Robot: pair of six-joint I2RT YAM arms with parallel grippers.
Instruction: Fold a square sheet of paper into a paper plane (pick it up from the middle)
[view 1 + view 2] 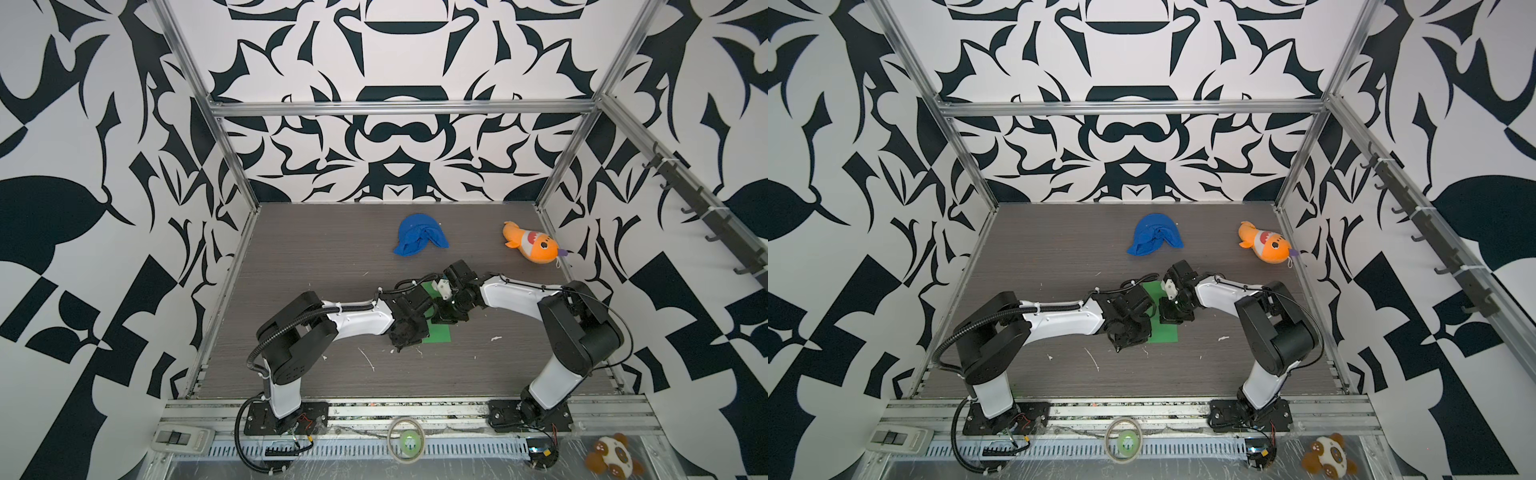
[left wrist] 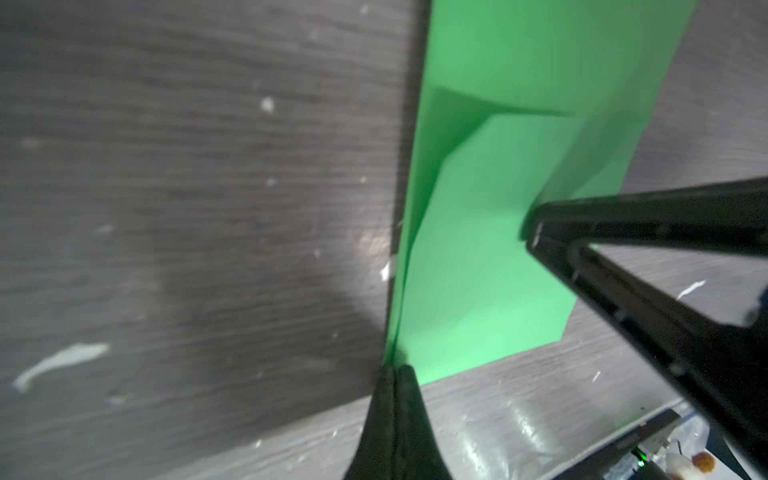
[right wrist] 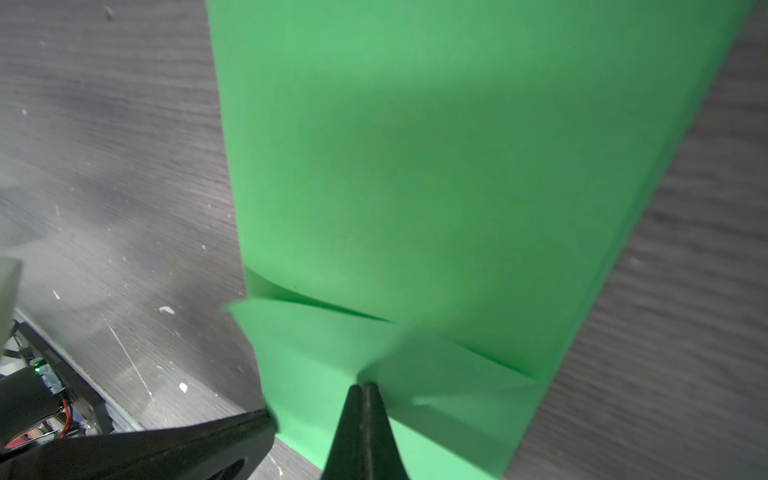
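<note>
**Paper (image 3: 415,166) is thin and tears fast**

Right now the paper lies in the middle of the desk (image 1: 332,270), between the 2 arms. In both top views the arms hide most of it, and only some green shows. It has folds in it, and 1 flap lies over the rest. It does not look like a plane yet.

The left tool (image 2: 397,370) has its 2 tips pressed together on the edge of the paper, where the layers meet. The right tool (image 3: 363,388) is pinched together too, on a raised bit of paper. Small creases run out from its tips. The 2 tools are near each other.

I think the paper is very light and bends with no effort. It may slide on the smooth desk. It could rip if the 2 tools pull apart too hard. A flat sheet gives the tips nothing to grab, so an edge, a corner or a raised fold is the best place to hold. A slow, soft pull should keep it whole.

I can read no words, brand or label on the paper or the tools.

A blue cloth (image 1: 419,235) and an orange fish toy (image 1: 530,245) lie at the back of the desk, well apart from the paper.
</note>
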